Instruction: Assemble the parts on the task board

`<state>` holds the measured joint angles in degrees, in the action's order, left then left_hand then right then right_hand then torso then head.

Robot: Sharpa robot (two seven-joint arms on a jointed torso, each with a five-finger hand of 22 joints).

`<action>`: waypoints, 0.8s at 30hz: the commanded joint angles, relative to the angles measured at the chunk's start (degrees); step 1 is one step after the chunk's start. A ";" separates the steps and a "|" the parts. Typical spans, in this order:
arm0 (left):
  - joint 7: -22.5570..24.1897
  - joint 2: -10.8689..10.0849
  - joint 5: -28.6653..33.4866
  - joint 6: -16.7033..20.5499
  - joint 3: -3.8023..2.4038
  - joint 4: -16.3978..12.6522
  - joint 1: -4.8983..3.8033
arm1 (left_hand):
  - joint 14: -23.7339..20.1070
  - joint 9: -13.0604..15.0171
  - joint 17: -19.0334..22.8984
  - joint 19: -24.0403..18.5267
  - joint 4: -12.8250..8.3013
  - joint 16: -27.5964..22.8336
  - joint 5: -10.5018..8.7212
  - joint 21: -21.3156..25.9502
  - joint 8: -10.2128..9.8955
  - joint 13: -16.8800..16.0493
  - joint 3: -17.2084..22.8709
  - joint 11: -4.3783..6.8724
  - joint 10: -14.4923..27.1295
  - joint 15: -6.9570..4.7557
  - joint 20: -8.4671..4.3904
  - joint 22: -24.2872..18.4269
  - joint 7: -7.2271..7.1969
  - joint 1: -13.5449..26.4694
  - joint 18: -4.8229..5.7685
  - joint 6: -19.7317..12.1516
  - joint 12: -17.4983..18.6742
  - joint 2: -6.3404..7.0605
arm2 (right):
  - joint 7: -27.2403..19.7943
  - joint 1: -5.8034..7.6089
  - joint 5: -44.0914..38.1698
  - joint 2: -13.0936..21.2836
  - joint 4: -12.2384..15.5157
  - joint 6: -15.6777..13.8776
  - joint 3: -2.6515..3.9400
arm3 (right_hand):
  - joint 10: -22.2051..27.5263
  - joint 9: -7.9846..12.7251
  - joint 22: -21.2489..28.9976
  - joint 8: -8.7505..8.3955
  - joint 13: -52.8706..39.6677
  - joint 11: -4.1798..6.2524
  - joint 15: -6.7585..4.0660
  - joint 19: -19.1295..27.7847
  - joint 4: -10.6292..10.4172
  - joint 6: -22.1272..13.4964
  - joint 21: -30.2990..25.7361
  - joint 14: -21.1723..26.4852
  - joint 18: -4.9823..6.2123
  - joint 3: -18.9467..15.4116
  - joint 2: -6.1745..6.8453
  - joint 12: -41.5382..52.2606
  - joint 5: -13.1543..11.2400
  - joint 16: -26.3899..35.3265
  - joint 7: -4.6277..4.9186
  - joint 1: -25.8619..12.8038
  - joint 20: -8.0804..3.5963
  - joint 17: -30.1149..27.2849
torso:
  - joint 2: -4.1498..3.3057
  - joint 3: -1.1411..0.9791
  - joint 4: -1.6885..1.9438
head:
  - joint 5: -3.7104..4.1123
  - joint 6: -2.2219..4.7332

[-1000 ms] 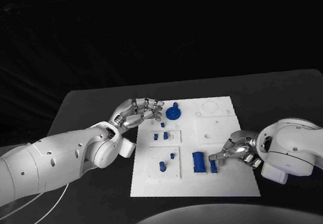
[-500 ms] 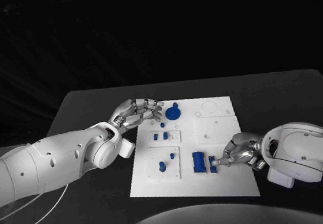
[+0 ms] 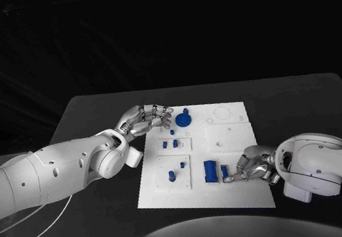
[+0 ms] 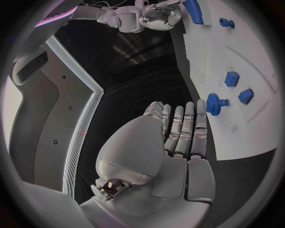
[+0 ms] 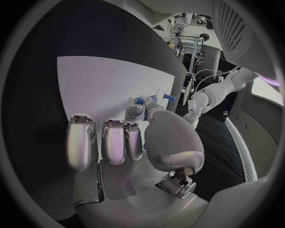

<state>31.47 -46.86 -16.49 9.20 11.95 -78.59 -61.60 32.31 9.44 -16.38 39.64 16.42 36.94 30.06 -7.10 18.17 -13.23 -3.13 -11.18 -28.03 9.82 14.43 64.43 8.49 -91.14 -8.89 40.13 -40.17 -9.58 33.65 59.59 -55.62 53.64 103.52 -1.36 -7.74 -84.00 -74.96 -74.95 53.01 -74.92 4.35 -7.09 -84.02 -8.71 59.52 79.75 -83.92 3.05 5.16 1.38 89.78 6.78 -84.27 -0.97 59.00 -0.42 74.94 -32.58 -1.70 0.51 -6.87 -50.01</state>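
1. Task board (image 3: 227, 140): white plate lying flat mid-table on the black table (image 3: 308, 104), long side running away from the robot.
2. Left hand (image 3: 145, 120): sits at the board's far left corner, fingers curled in loosely; from the left wrist view the fingers (image 4: 184, 128) lie close together and nearly straight, nothing between them. Reads as empty, fingertips just beside the blue gear-like part (image 3: 183, 118) (touching or not: cannot tell).
3. Right hand (image 3: 252, 166): low over the board's near right area, fingers bent toward the small blue block (image 3: 226, 174). Thumb and a fingertip appear to close on it in the right wrist view (image 5: 142, 102), though the contact is mostly hidden by the hand itself.
4. Tall blue block (image 3: 210, 172): stands on the board just left of the small block.
5. Small blue parts (image 3: 170, 144): a cluster in the middle-left recess; another (image 3: 173, 175) in the near-left recess.
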 commanded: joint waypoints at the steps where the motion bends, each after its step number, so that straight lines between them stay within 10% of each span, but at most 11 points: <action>1: 0.23 0.11 0.17 -1.12 -0.03 -0.09 0.07 | -0.13 -0.07 -0.08 0.42 -0.02 0.30 0.28 0.23 -0.37 0.05 0.28 -0.38 0.07 0.36 0.14 0.06 0.34 -0.58 0.26 -0.09 0.24 0.15 | 0.07 -0.10 -1.01 -0.15 -0.19 1.62 0.00 | -6.00 -4.77 -11.81 0.39 -15.08 0.23 -0.50 -2.26 0.04 0.33 -0.04 -3.96 -0.59 -0.31 0.17 0.22 -0.09 0.22 0.09 0.71 -0.57 2.57 | 0.02 0.01 -0.03 | -0.02 0.01; 24: 0.09 0.14 0.17 -1.29 -0.03 -0.07 0.14 | -0.05 -0.07 -0.09 0.42 -0.05 0.38 0.31 0.23 -0.35 0.07 0.41 -0.47 0.01 0.43 0.16 0.13 0.36 -0.66 0.31 -0.06 0.23 0.17 | 0.62 -0.38 -1.24 -1.80 -2.34 -0.21 0.00 | -6.00 -4.56 -11.79 0.89 -15.08 0.41 -0.68 -2.22 1.23 -0.66 -0.14 -3.91 -0.58 0.43 -1.93 0.22 -0.33 0.36 -0.07 3.22 -0.78 2.24 | 0.00 0.01 0.02 | -0.16 0.01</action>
<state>31.23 -46.80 -16.49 8.94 11.96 -78.55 -61.52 32.31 9.44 -16.38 39.64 16.42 36.94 30.06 -7.10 18.17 -13.24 -3.13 -11.18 -28.03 9.81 14.43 64.50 8.49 -91.37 -8.90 40.14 -40.17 -9.34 34.06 59.28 -56.36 51.90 101.24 -1.28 -7.74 -84.00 -74.93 -74.93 53.90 -74.91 4.35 -7.51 -84.02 -7.74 59.11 79.76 -83.91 3.05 5.48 -0.36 89.78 6.78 -84.27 -0.98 61.94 -0.83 74.92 -32.56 -1.69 0.52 -6.97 -50.01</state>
